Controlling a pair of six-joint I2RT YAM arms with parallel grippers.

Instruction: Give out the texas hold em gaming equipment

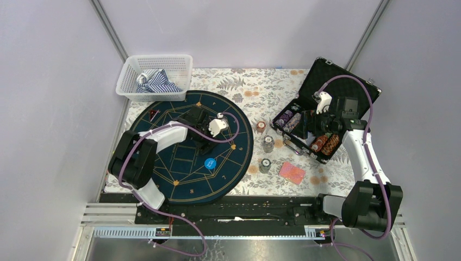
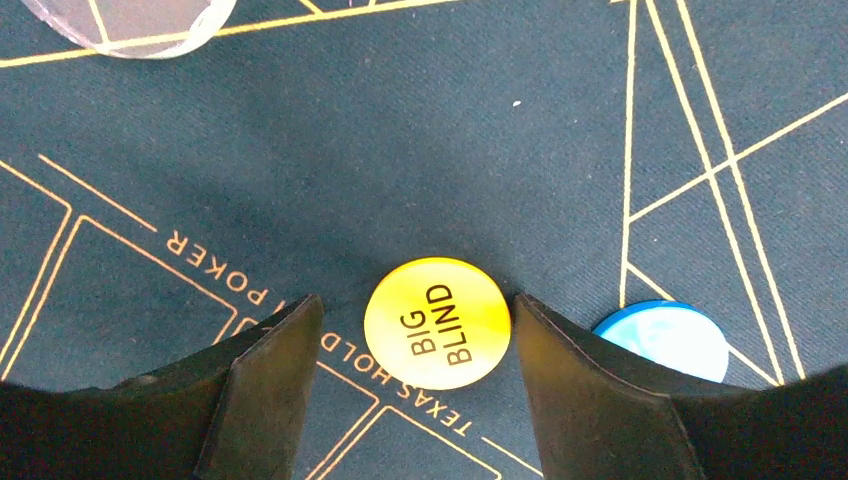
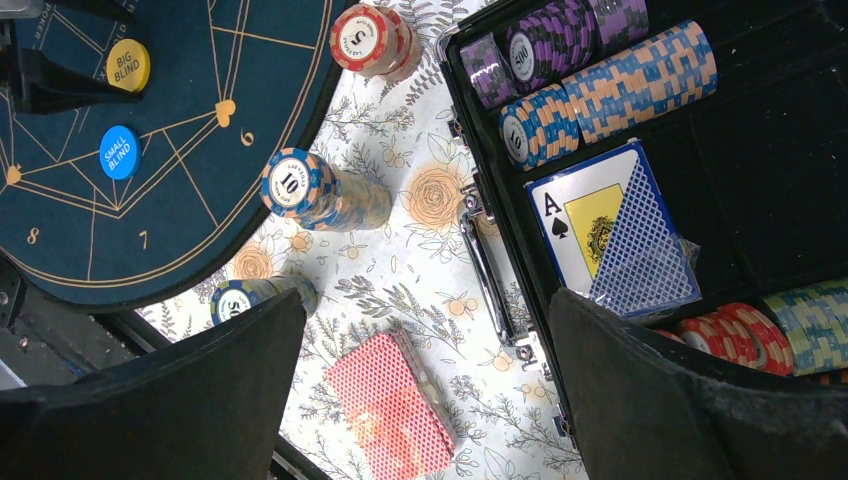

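A yellow BIG BLIND disc (image 2: 437,320) lies flat on the dark blue mat (image 1: 179,179) between the fingers of my left gripper (image 2: 415,303). The right finger is at the disc's edge and the left finger stands apart, so the gripper is open. A blue SMALL BLIND disc (image 2: 665,340) lies just to the right, and a clear disc (image 2: 130,25) lies farther off. My right gripper (image 3: 425,300) hangs open and empty above the open black case. Three chip stacks (image 3: 300,185) stand between the mat and the case.
The open black case (image 1: 348,81) at the right holds rows of chips and a blue-backed deck (image 3: 610,225). A white basket (image 1: 155,76) with striped cloth stands at the back left. The floral cloth (image 1: 261,92) covers the table.
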